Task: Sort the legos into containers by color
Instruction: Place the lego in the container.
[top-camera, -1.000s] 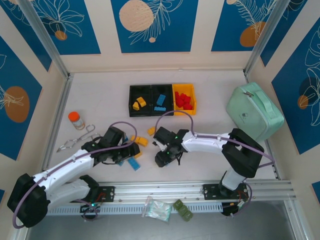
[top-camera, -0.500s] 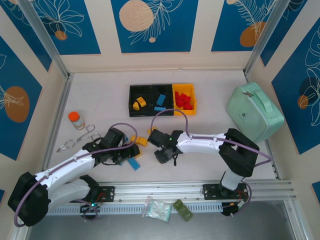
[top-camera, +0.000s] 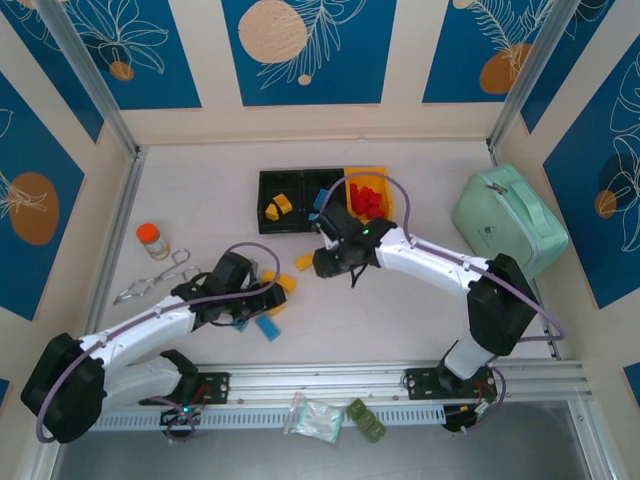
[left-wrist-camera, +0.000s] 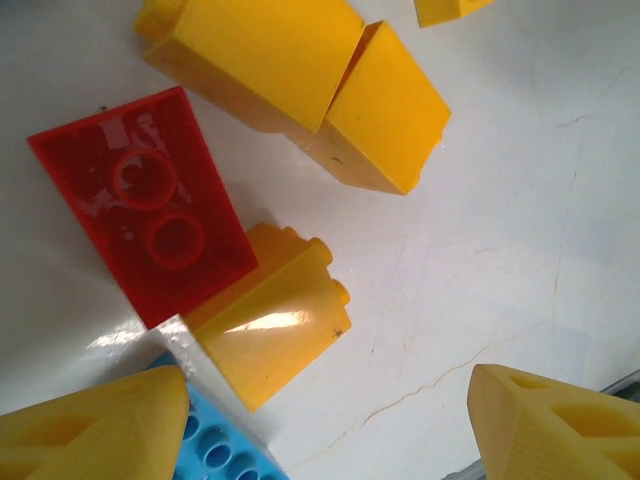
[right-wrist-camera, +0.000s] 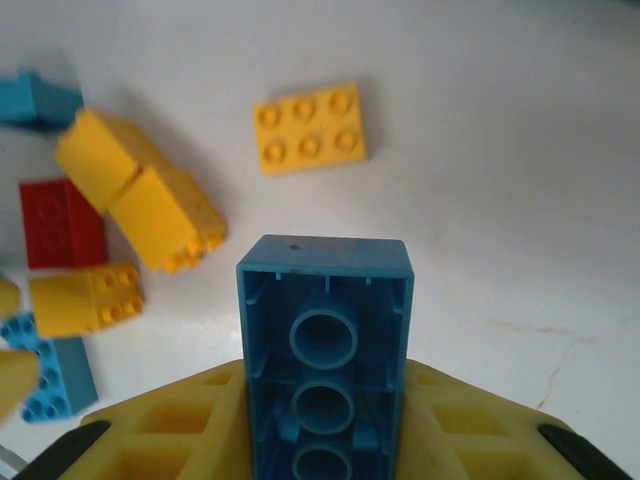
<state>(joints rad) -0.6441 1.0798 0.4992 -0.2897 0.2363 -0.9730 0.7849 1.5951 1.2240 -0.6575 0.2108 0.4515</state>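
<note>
The containers (top-camera: 290, 174) — three small bins joined in a row, two black and one yellow — stand at the far middle of the table. The left black bin holds yellow legos (top-camera: 278, 208), and the yellow bin holds red legos (top-camera: 365, 200). A blue brick (right-wrist-camera: 323, 340) is clamped in the right gripper (right-wrist-camera: 323, 410), hollow underside showing. Loose on the table lie a flat yellow six-stud brick (right-wrist-camera: 310, 127), two yellow bricks (left-wrist-camera: 300, 75) touching end to end, a red brick (left-wrist-camera: 140, 205) upside down, a small yellow brick (left-wrist-camera: 275, 325) just beside it, and a light blue brick (left-wrist-camera: 215, 450) — studs up.

no legible text, mint case (top-camera: 505, 225) logo seemingly blurred
</note>
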